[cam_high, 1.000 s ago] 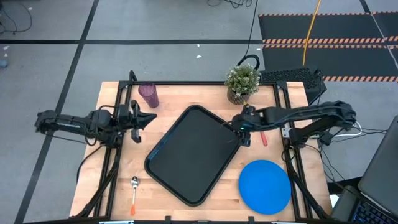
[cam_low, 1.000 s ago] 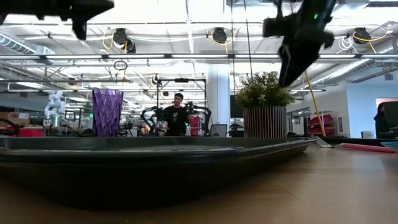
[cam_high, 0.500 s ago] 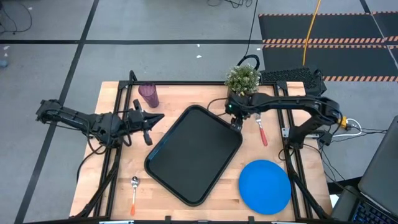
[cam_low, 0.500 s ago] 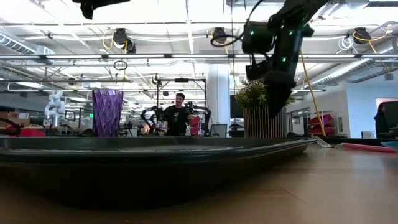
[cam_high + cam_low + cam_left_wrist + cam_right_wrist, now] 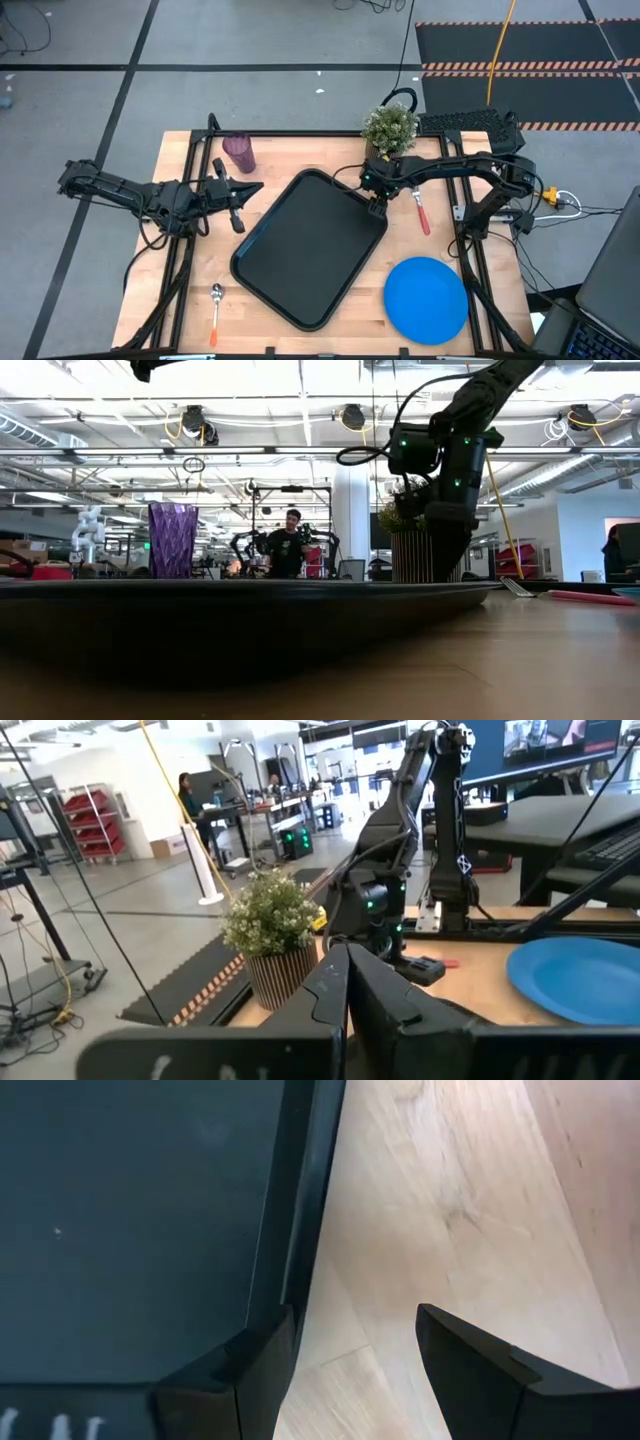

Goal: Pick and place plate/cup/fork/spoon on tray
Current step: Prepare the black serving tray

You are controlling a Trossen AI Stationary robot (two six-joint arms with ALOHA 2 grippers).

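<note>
The black tray point(image 5: 300, 255) lies askew in the middle of the table. My right gripper point(image 5: 376, 208) is open and points down at the tray's far right rim point(image 5: 300, 1230). One finger point(image 5: 265, 1360) is over the rim and the other point(image 5: 470, 1370) is over bare wood. My left gripper point(image 5: 252, 190) is shut and empty, high above the table left of the tray. The purple cup point(image 5: 239, 153) stands upright at the far left. The red-handled fork point(image 5: 421, 213) lies right of the tray. The blue plate point(image 5: 427, 300) lies at the near right, and the orange-handled spoon point(image 5: 215, 312) at the near left. My right gripper straddles the tray's far right rim point(image 5: 310, 1280) from above, one finger on the tray side and one outside. I cannot tell whether either finger touches the rim. The tray lies flat on the table.
A potted green plant point(image 5: 390, 130) stands at the far edge, just behind my right gripper. A dark box point(image 5: 470, 125) sits at the far right corner. Bare wood shows between tray and fork. People stand in the room beyond the table point(image 5: 288, 545).
My right gripper has gone from above the tray's right side toward the far edge. It has then come down to the tray's far right rim, pointing down. My left gripper has reached a little toward the table's right, staying high.
</note>
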